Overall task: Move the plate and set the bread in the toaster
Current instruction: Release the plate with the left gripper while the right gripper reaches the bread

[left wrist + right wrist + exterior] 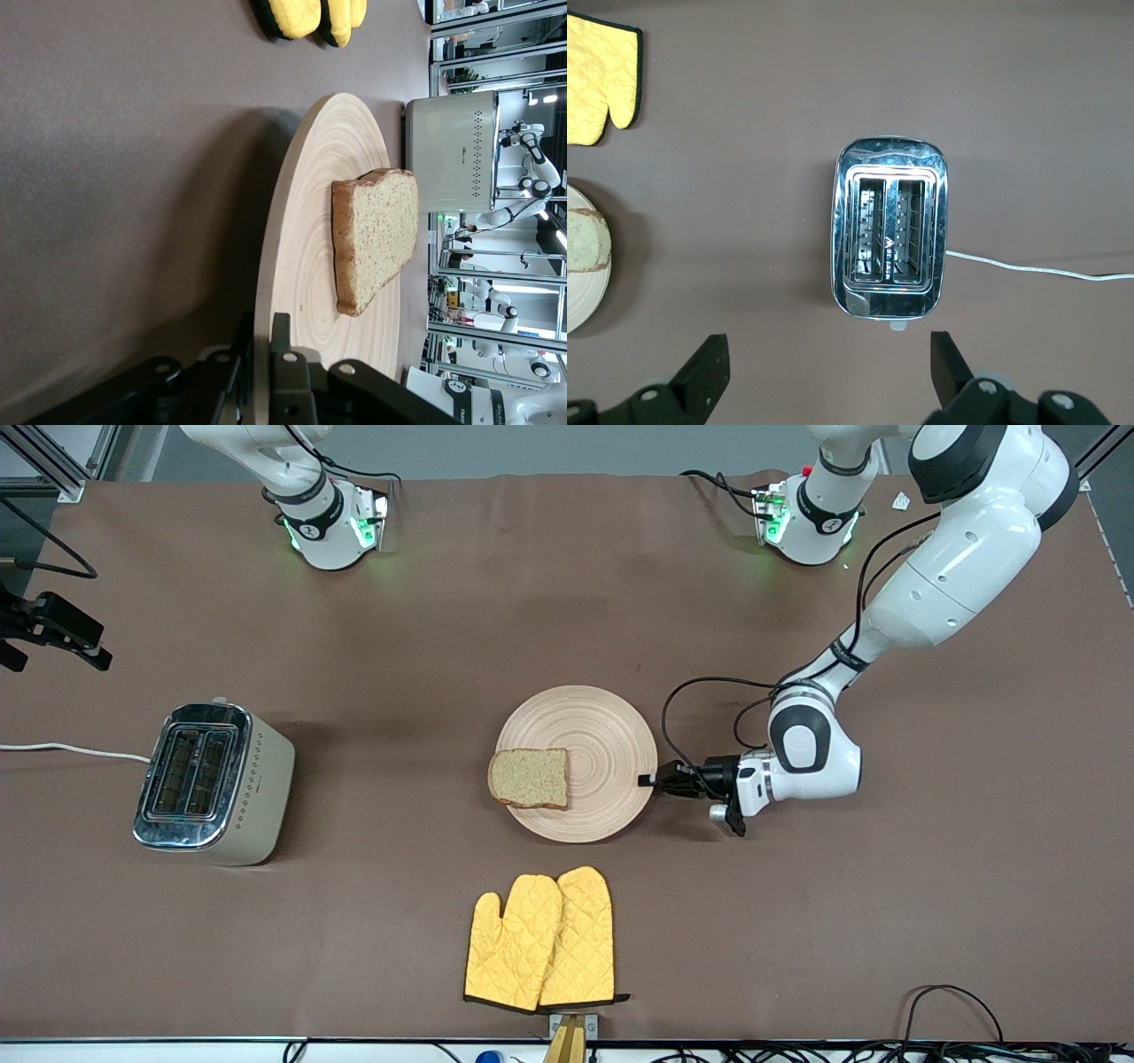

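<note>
From the front view, the plate [577,763] sits about mid-table, with the bread [529,778] lying flat on the part of it toward the right arm's end; the left gripper [653,779] is down at table level, pinched tight on the plate's rim at the edge toward the left arm's end; the toaster [213,782] stands upright toward the right arm's end of the table, well apart from the plate, white cord [71,750] trailing off that table edge; a pair of yellow oven mitts [541,940] lies near the table edge closest to the front camera, nearer than the plate. Left wrist view: black fingers [292,376] clamped either side of the plate [310,266] rim, bread [374,235] resting on the wood, toaster [452,150] and mitts [308,16] past it. Right wrist view: the right gripper [829,365] hangs over the toaster [889,239], fingers [705,370] spread wide with nothing between them; both slots look empty; a sliver of plate [583,292] with bread [585,241] and one mitt [601,78] show at the frame's edge.
</note>
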`<state>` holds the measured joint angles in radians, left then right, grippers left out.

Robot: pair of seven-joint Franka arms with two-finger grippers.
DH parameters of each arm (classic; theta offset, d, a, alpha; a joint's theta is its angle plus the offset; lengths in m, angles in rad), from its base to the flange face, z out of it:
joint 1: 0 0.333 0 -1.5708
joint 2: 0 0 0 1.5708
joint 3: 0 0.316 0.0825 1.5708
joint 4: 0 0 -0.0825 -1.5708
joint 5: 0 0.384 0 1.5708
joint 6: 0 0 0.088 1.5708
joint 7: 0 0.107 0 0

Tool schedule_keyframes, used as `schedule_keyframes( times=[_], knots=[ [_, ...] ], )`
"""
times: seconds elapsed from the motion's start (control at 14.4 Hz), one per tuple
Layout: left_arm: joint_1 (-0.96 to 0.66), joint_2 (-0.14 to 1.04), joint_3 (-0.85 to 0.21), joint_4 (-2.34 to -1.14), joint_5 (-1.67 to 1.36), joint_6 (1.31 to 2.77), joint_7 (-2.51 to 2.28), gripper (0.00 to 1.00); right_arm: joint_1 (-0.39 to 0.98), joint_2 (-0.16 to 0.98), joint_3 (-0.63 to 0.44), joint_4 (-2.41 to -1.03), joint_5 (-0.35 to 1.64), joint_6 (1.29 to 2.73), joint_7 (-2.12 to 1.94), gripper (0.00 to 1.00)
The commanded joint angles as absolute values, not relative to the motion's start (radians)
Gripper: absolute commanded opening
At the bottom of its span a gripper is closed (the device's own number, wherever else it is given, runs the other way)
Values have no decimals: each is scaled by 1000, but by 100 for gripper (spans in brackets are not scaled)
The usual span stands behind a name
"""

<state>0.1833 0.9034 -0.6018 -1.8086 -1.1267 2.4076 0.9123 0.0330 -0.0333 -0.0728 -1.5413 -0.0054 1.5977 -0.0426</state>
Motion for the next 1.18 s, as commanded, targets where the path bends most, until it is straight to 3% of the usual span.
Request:
schedule_keyframes(
  times=[0.0,0.07,0.14,0.21,0.28,0.35,0.63,0.77,1.11],
  knots=[
    [193,894,-617,-1818,-1166,2404,939,1,26,-54,-67,-1557,-2,1597,-38,100],
    [192,896,-617,-1818,-1167,2410,939,5,26,-49,-67,-1557,-2,1597,-40,100],
    [192,896,-617,-1818,-1166,2422,939,16,29,-49,-67,-1557,-2,1597,-40,100],
    [192,896,-617,-1818,-1166,2424,937,41,35,-48,-61,-1555,0,1597,-40,100],
    [192,896,-618,-1818,-1167,2424,931,81,41,-35,-55,-1557,3,1598,-40,100],
    [195,893,-617,-1818,-1167,2424,930,100,51,1,-49,-1555,3,1597,-43,100],
    [245,858,-611,-1801,-1155,2424,890,100,51,121,27,-1549,14,1623,-43,100],
    [284,847,-607,-1767,-1144,2419,852,100,54,185,70,-1549,47,1713,-17,100],
    [400,824,-615,-1669,-804,2399,619,100,86,325,213,-1557,133,1877,317,100]
  ],
)
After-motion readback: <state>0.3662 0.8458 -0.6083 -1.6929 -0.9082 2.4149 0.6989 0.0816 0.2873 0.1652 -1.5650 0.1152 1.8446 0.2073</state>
